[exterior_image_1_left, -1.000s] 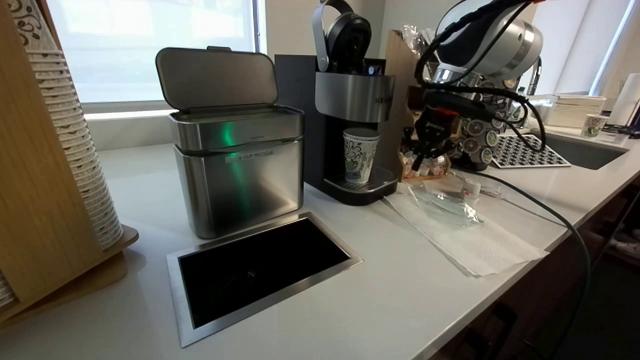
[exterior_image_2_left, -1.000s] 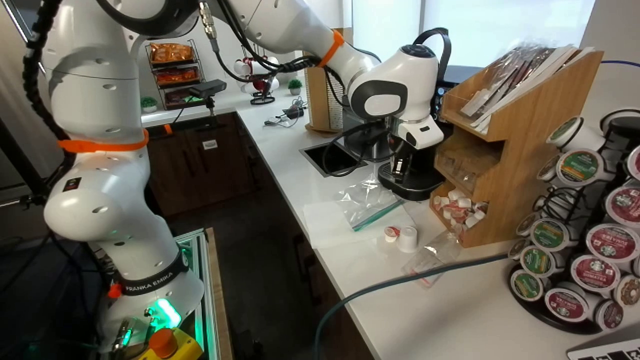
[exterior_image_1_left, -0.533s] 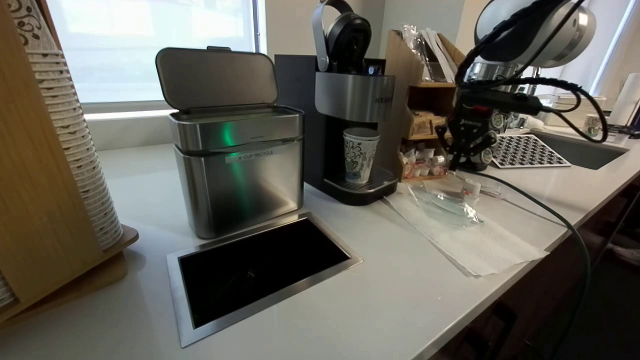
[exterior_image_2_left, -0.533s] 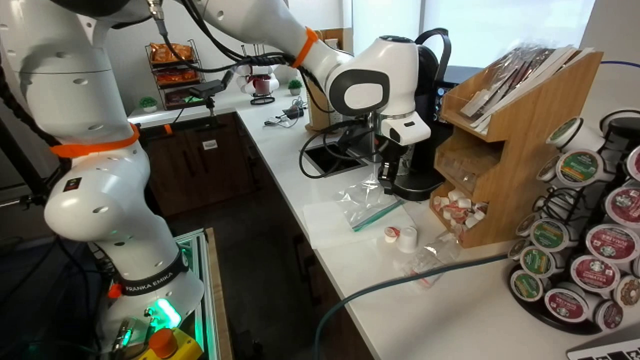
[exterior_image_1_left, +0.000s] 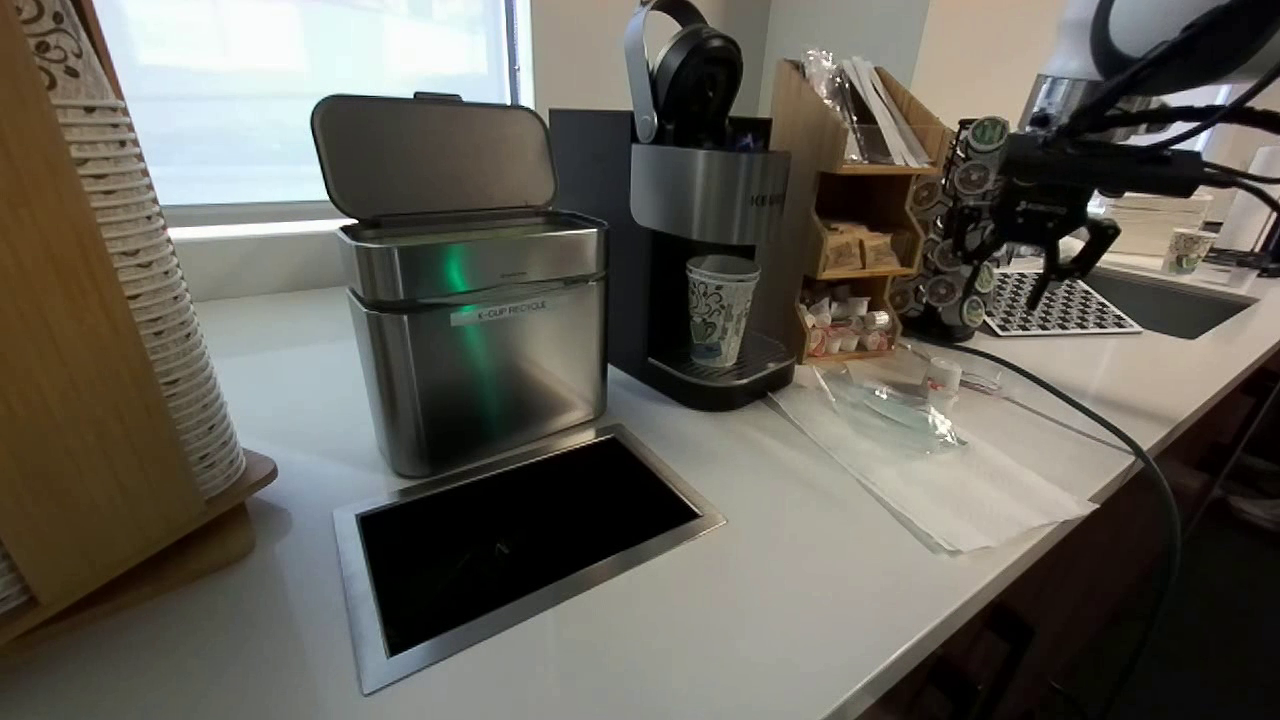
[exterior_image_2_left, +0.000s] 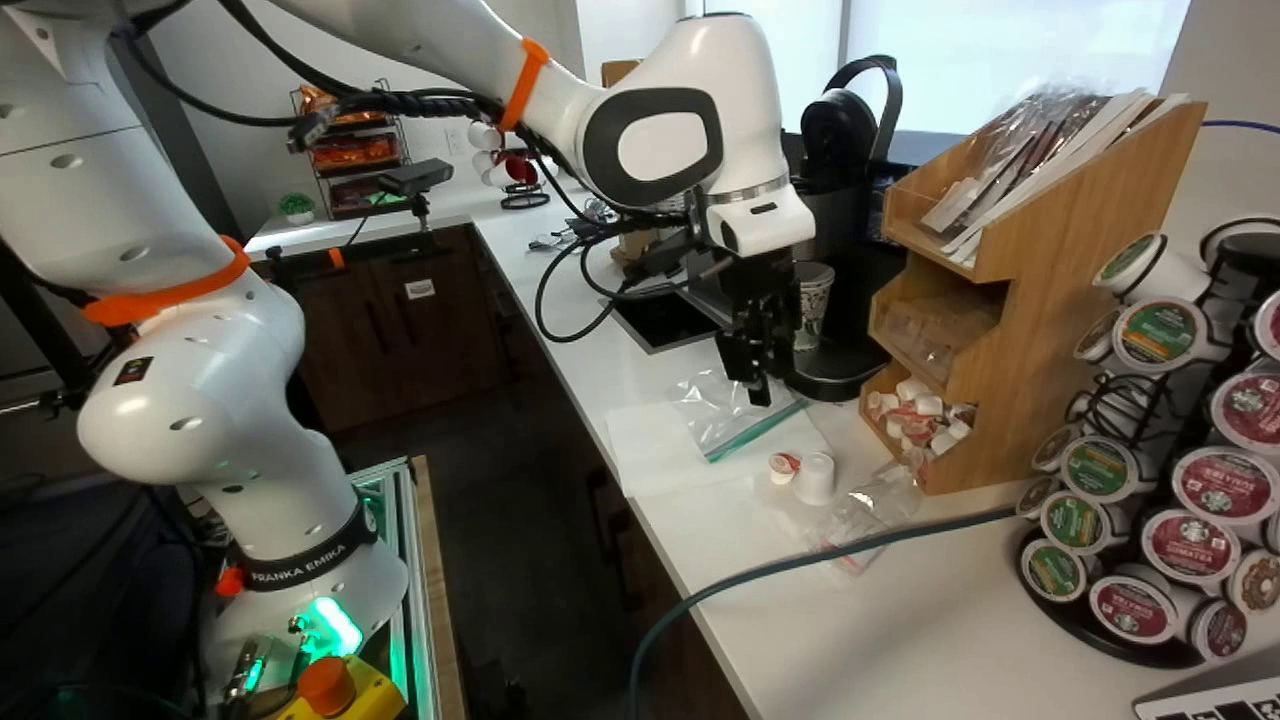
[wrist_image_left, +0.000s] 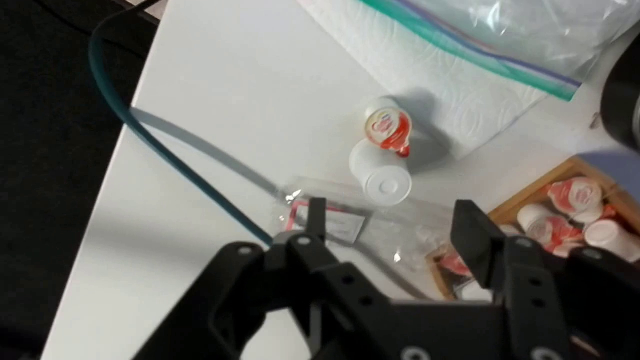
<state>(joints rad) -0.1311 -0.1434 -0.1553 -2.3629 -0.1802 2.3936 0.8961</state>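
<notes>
Overexposed window (exterior_image_1_left: 330, 110), soft shadows (wrist_image_left: 205, 147), green-lit bin (exterior_image_1_left: 490, 370)

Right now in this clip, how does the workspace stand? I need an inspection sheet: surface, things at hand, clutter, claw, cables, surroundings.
Surface: white counter, paper towel spread on it.
Things at hand: creamer tub and white tub, side by side.
Clutter: zip bag partly on the paper towel, clear wrapper near the white tub.
Claw: open, above the counter, nothing between its jaws.
Cables: teal cable crosses the counter's edge; black cables run along the arm.
Surroundings: coffee machine with paper cups, wooden rack, coffee pods.
</notes>
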